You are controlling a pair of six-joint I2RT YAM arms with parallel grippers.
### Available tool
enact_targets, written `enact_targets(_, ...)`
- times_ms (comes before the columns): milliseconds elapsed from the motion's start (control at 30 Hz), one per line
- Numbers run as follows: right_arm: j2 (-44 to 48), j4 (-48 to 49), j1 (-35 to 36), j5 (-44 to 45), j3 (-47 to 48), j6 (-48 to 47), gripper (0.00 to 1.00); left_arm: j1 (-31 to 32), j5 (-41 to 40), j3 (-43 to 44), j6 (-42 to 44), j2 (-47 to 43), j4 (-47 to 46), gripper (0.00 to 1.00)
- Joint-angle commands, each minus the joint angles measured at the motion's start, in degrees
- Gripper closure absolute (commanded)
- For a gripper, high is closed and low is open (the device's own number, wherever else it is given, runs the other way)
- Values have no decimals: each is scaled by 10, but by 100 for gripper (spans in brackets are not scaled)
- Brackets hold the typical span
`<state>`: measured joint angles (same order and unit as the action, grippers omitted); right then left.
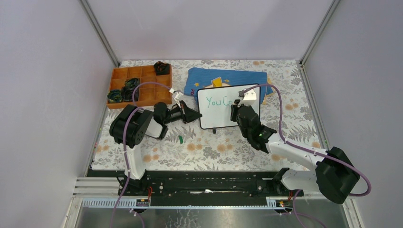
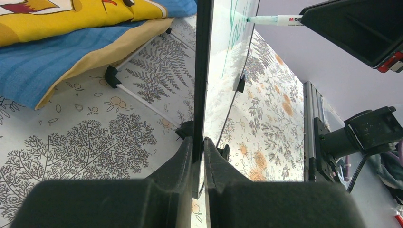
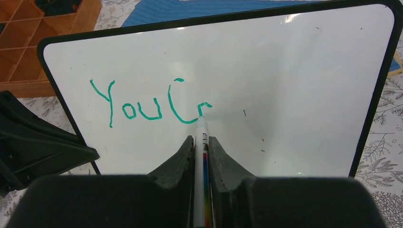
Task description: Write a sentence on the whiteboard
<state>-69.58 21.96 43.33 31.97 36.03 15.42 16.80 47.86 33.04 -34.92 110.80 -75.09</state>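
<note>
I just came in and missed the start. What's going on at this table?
The left gripper is clamped on the edge of the whiteboard, steadying it. The right gripper holds a marker with its tip on the board. The green writing reads "You C" plus the start of another letter, so the sentence is unfinished. A blue cloth lies behind the board.
</note>
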Motion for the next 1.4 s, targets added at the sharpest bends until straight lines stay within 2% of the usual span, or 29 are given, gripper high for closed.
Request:
enact_targets(0, 9, -7, -4, 22, 2, 1, 100, 9, 0, -7, 25, 0, 59, 100)
enact_targets(467, 12, -7, -7, 50, 13, -11, 100, 10, 0, -7, 27, 0, 62, 100)
enact_targets(1367, 4, 15, -10, 40, 37, -23, 100, 12, -1, -6, 32, 1, 68, 100)
